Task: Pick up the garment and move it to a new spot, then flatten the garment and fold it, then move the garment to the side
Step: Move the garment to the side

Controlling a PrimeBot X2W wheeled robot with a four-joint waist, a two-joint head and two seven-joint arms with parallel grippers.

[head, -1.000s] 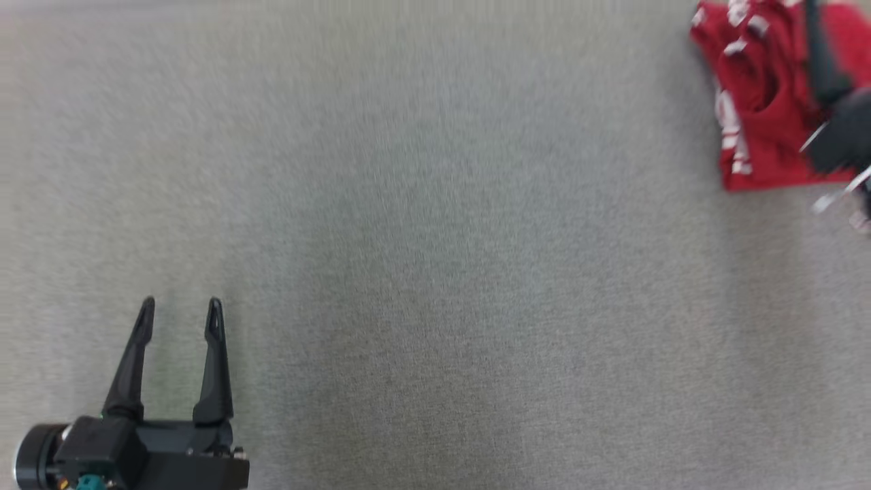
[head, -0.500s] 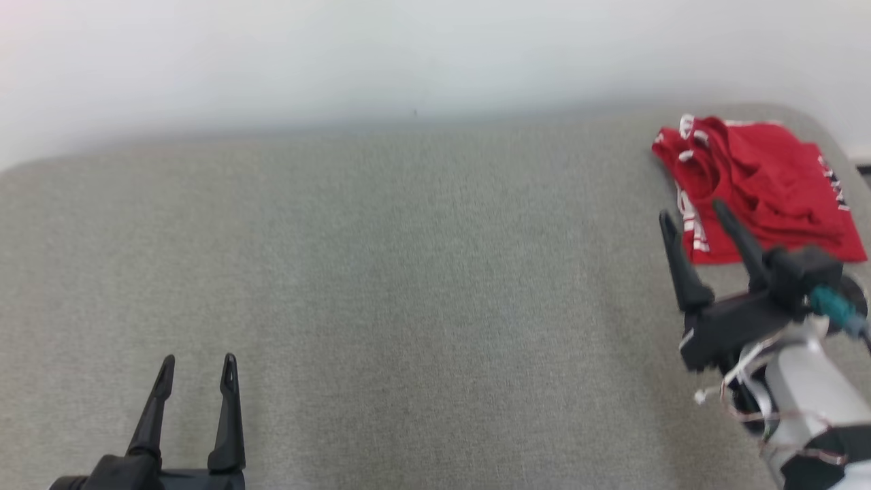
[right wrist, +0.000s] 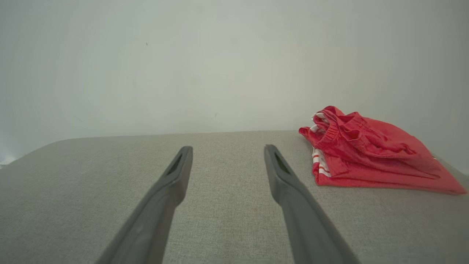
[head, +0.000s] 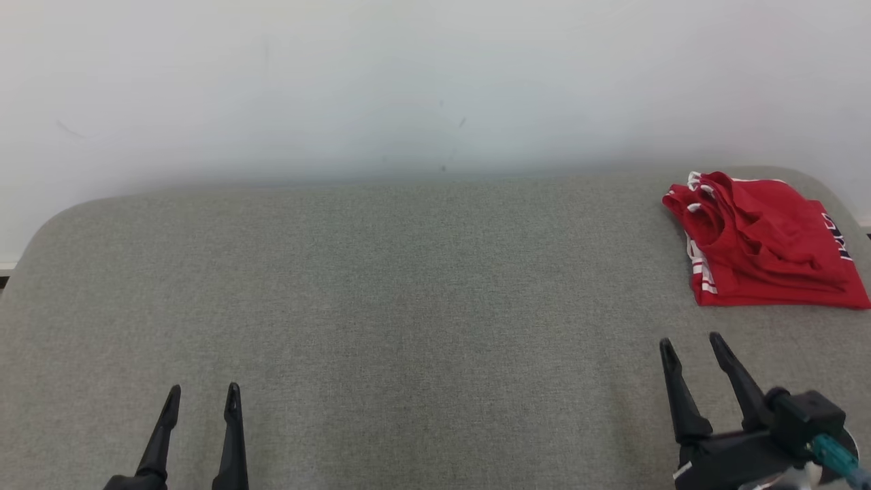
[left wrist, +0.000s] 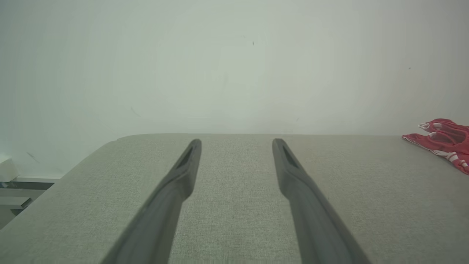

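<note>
The garment (head: 765,241), red with white striped trim, lies folded in a compact stack at the far right corner of the grey padded table (head: 408,292). It shows too in the right wrist view (right wrist: 366,154) and at the right edge of the left wrist view (left wrist: 445,141). My right gripper (head: 691,344) is open and empty near the front right, a short way in front of the garment and apart from it. Open and empty as well, my left gripper (head: 203,395) hovers at the front left, far from the cloth.
A pale wall (head: 408,88) rises right behind the table's rounded far edge. Beyond the table's left end, the left wrist view shows a low ledge (left wrist: 14,181).
The head camera has tilted up, bringing the wall and the table's far edge into view. My right gripper has drawn back off the garment toward the front; the garment stays put.
</note>
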